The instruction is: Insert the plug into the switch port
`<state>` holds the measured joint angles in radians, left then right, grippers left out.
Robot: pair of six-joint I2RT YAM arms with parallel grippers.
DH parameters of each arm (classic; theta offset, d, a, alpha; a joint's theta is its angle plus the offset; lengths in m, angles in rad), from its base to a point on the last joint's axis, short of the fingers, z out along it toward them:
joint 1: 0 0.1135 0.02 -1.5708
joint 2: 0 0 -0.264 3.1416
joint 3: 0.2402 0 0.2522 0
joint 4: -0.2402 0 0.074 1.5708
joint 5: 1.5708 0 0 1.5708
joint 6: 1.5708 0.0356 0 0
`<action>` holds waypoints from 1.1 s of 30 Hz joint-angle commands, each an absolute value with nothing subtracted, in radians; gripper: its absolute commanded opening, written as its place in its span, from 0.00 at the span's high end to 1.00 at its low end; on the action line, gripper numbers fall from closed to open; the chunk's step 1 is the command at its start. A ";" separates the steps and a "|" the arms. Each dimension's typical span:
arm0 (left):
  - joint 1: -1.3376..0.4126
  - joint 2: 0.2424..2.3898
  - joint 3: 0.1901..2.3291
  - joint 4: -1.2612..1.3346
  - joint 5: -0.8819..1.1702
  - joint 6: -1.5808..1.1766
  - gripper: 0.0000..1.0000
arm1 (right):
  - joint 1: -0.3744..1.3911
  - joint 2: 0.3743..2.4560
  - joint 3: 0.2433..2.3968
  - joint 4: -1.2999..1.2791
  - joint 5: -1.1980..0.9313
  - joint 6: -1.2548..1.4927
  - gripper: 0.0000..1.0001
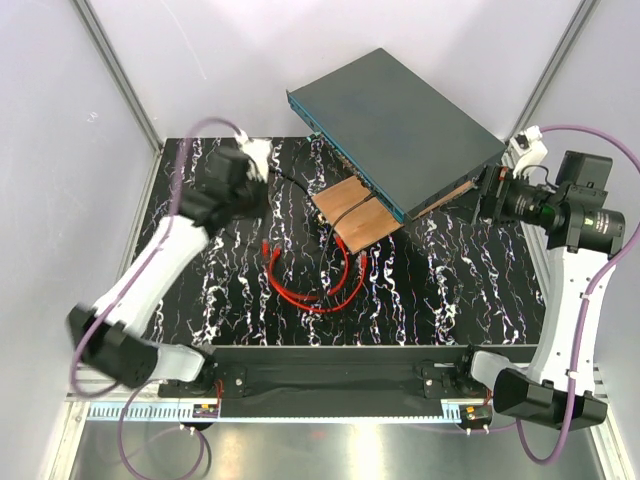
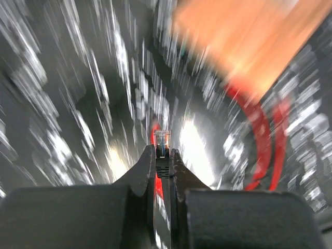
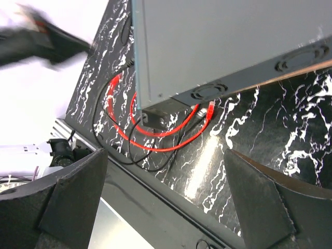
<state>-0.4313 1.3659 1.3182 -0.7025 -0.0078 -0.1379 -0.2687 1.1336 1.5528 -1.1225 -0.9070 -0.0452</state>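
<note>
Black tabletop veined with white, seen from above.
Carries a brown wooden board near the far middle, set askew and largely covered by a dark-grey box. Just in front of the board, shows loose loops of thin red cable lying flat on the surface, crossed by a thin black cable leading away from the board's near corner. Ends at the near side in a black bar.
</note>
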 commanded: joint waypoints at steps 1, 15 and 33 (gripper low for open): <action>-0.462 1.246 1.460 -0.742 -0.031 0.023 1.00 | -0.272 1.140 1.612 -1.121 -0.957 -0.058 0.00; -0.506 1.181 1.833 -0.990 0.335 0.515 1.00 | -0.272 1.180 1.701 -1.106 -1.058 -0.058 0.00; -0.641 1.152 1.607 -1.184 0.114 0.796 1.00 | -0.224 1.204 1.730 -1.068 -1.137 -0.060 0.00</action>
<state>-0.6369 1.2041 1.5444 -1.3037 0.1162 0.8291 -0.2474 1.2129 1.7092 -1.1149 -1.0992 -0.0563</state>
